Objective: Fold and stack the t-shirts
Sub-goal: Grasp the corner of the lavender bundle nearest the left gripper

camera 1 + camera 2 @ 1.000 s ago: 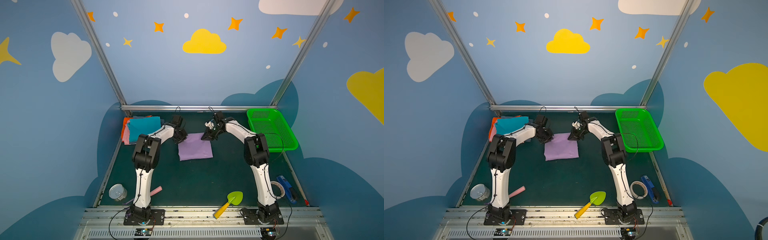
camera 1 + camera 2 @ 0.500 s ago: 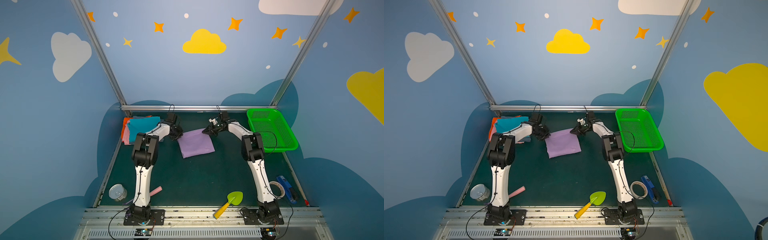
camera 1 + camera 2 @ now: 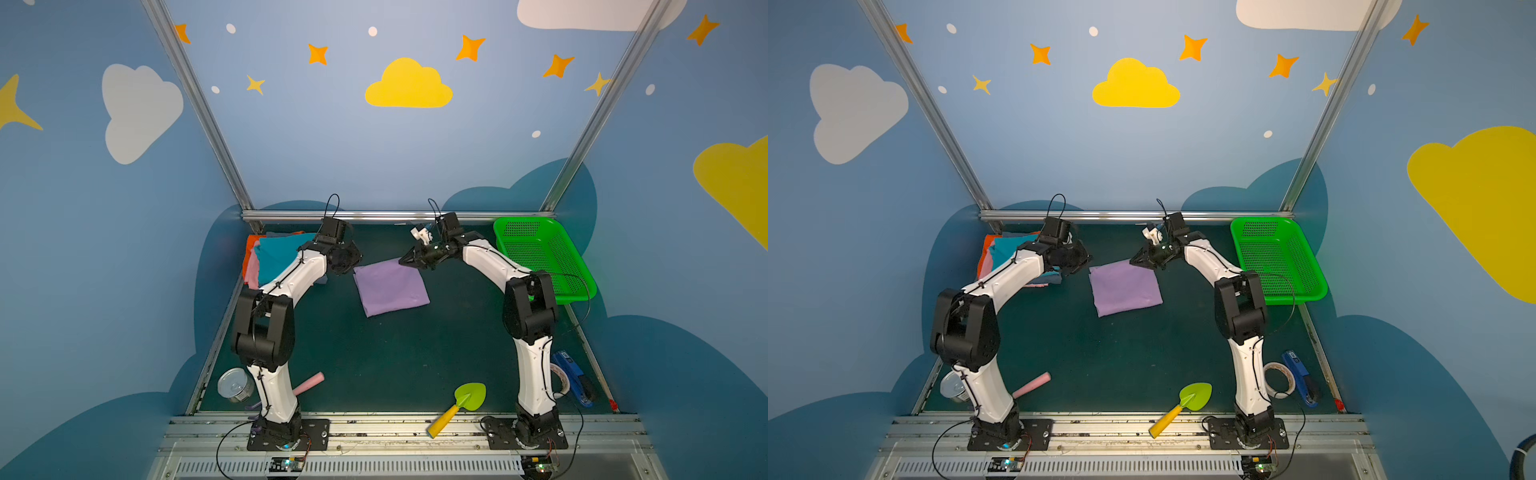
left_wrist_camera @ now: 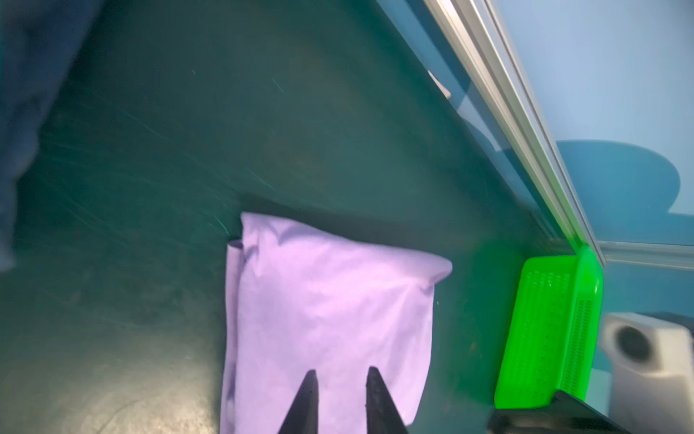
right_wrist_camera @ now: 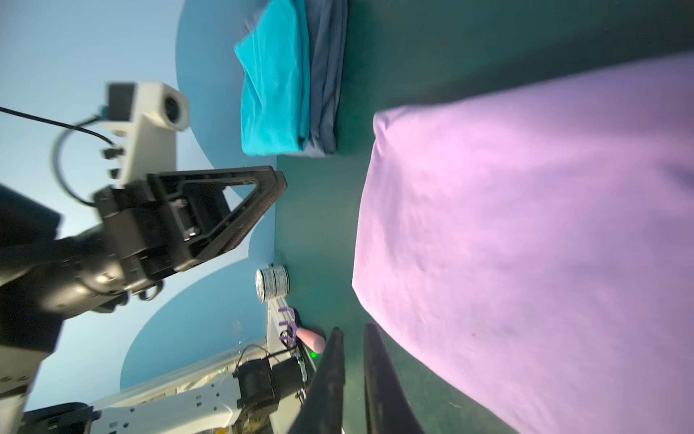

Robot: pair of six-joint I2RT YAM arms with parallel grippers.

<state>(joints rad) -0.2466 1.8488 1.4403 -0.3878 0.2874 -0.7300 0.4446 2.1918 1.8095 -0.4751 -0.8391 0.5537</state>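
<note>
A folded lavender t-shirt (image 3: 390, 286) (image 3: 1125, 286) lies flat on the green mat, plain side up. My left gripper (image 3: 354, 265) (image 4: 341, 374) hovers over its far left corner, jaws a little apart, both fingers showing above the cloth (image 4: 330, 300) and nothing between them. My right gripper (image 3: 402, 262) (image 5: 353, 330) sits at the far right corner, its fingers almost together with only a slit of mat between; the shirt (image 5: 525, 225) lies beside it, not in it. A stack of folded t-shirts, teal (image 3: 278, 257) (image 5: 274, 94) on grey-blue (image 5: 326, 75), pink and orange, rests at the back left.
A green perforated basket (image 3: 540, 257) stands at the back right. Along the front lie a tin can (image 3: 235, 386), a pink cylinder (image 3: 309, 382), a green and yellow trowel (image 3: 465, 401), a tape roll (image 3: 559, 374) and a blue tool (image 3: 575, 378). An aluminium rail (image 3: 374, 215) bounds the back.
Over the last second both grippers moved toward the back wall and the lavender shirt turned and slid with them. In the last half second both arms have lifted and the shirt has hardly shifted.
</note>
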